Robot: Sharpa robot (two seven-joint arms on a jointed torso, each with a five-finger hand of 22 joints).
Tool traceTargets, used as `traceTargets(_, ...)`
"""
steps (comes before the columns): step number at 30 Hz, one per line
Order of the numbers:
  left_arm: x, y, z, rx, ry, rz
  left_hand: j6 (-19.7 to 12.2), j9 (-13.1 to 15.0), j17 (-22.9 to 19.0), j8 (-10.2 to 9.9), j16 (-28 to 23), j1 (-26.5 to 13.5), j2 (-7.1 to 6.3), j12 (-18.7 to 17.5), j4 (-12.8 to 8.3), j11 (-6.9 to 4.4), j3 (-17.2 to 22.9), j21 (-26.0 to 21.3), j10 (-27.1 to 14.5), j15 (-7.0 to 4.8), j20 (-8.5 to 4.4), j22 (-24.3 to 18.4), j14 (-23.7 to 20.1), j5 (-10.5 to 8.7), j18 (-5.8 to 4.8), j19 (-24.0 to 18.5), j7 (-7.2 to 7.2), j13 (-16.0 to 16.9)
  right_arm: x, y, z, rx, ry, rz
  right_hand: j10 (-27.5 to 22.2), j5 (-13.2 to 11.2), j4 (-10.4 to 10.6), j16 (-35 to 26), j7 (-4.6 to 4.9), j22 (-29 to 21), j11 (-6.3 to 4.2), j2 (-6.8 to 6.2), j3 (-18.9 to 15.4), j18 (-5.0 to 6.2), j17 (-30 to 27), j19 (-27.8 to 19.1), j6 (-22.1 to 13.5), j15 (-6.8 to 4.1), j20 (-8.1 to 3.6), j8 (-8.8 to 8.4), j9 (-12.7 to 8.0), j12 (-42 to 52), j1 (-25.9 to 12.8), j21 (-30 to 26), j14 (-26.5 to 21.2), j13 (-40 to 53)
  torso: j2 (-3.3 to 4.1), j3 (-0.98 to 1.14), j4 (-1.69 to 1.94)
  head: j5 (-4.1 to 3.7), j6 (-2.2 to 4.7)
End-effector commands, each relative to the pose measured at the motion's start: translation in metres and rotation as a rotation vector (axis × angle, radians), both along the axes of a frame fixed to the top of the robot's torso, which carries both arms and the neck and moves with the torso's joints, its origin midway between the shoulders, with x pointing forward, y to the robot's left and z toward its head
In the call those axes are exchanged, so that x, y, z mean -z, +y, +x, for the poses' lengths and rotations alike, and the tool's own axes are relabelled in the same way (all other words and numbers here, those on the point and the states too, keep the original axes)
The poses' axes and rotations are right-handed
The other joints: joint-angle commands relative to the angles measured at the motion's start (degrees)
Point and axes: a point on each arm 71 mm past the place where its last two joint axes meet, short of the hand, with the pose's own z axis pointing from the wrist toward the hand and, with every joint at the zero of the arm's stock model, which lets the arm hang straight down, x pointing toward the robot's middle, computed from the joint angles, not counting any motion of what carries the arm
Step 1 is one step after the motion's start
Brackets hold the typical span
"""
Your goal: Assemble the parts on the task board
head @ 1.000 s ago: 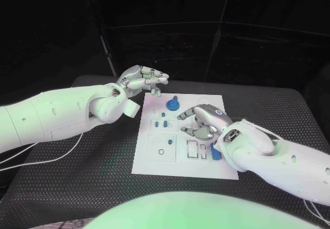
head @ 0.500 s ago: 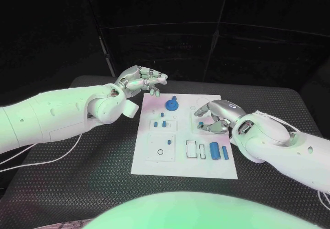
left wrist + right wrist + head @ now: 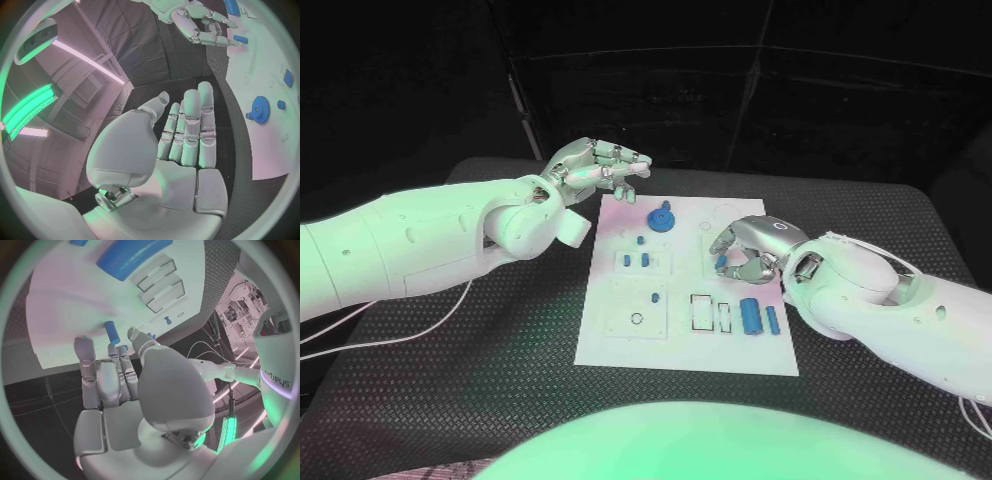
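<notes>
The white task board (image 3: 620, 342) lies mid-table. A blue gear (image 3: 662, 215) stands near its far edge, with small blue pegs (image 3: 636, 260) below it and two long blue pieces (image 3: 759, 316) at its right side. My right hand (image 3: 746, 246) hovers over the board's right half with fingers curled down. In the right wrist view its thumb and fingers are apart on either side of a small blue peg (image 3: 112, 332) on the board (image 3: 69, 305). My left hand (image 3: 596, 168) hangs beyond the board's far left corner, fingers straight (image 3: 187, 130), holding nothing.
The board has several empty rectangular slots (image 3: 713, 313) and a round hole (image 3: 636, 319). Black table mat (image 3: 473, 340) surrounds the board on every side. The left wrist view shows the gear (image 3: 259, 107) and my right hand (image 3: 203, 27) across the board.
My right hand has moved mainly to the right across the board, uncovering the two long blue pieces at the right. The left hand has stayed in place.
</notes>
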Motion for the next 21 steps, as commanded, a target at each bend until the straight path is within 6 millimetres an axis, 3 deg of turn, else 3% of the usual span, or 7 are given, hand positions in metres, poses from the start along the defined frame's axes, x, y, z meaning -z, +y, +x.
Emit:
traceTargets(1, -0.0012, -0.0012, -0.0004, 0.014, 0.0, -0.006, -0.4, -0.1, 0.0, 0.1, -0.3, 0.3, 0.29, 0.4, -0.1, -0.01, -0.3, -0.3, -0.3, 0.04, 0.27, -0.1, -0.2, -0.18, 0.32, 0.1, 0.05, 0.0, 0.0002, 0.0012, 0.0012, 0.0, -0.019, -0.055, 0.4, 0.2, 0.0, -0.2, -0.03, 0.1, 0.03, 0.64, 0.1, 0.51, -0.1, 0.4, 0.5, -0.41, -0.12, 0.1, 0.0, 0.5, 0.4, 0.0, 1.0, -0.1, -0.02, 0.04, -0.02, -0.08, 0.01)
traceTargets(13, -0.0004, -0.0011, -0.0003, 0.02, 0.011, -0.003, -0.4, -0.1, -0.1, 0.1, -0.3, 0.4, 0.4, 0.5, -0.1, -0.01, -0.3, -0.4, -0.3, 0.04, 0.28, -0.1, -0.2, -0.18, 0.32, 0.1, 0.04, 0.0, 0.001, 0.0062, 0.0036, 0.001, -0.035, -0.053, 0.8, -0.1, 0.3, -0.1, 0.16, 0.2, 0.09, 1.79, 1.2, 0.48, 0.1, 0.6, 1.4, -0.39, -0.13, 0.19, 0.0, 0.8, 0.8, 0.1, 1.1, -0.1, -0.07, 0.04, -0.02, -0.01, 0.01)
traceTargets(17, 0.0, -0.0012, -0.0005, 0.023, 0.016, -0.001, -0.4, 0.0, -0.1, 0.1, -0.3, 0.3, 0.43, 0.5, -0.1, 0.0, -0.3, -0.4, -0.3, 0.05, 0.28, -0.1, -0.2, -0.2, 0.32, 0.1, 0.05, 0.0, 0.0023, 0.0054, 0.0051, 0.011, -0.032, -0.061, 2.9, -2.6, 0.7, 0.3, 0.52, 0.7, 0.07, 2.57, 3.2, 0.39, 0.6, 1.0, 2.9, -0.44, -0.17, 0.56, 0.1, 1.5, 1.4, 0.5, 1.3, -0.2, -0.02, 0.06, -0.04, 0.05, 0.01)
traceTargets(21, 0.0001, -0.0013, -0.0007, 0.026, 0.019, -0.001, -0.4, 0.0, -0.1, 0.1, -0.3, 0.3, 0.43, 0.5, -0.1, 0.0, -0.3, -0.4, -0.3, 0.05, 0.28, -0.1, -0.2, -0.2, 0.32, 0.1, 0.05, 0.0, 0.0038, 0.0042, 0.0067, 0.02, -0.031, -0.072, 3.8, -3.2, 0.8, 0.4, 0.75, 1.0, 0.05, 2.56, 4.6, 0.37, 0.6, 1.2, 3.8, -0.43, -0.19, 0.72, 0.1, 1.5, 1.7, 0.7, 1.3, -0.2, -0.04, 0.03, -0.01, 0.03, 0.01)
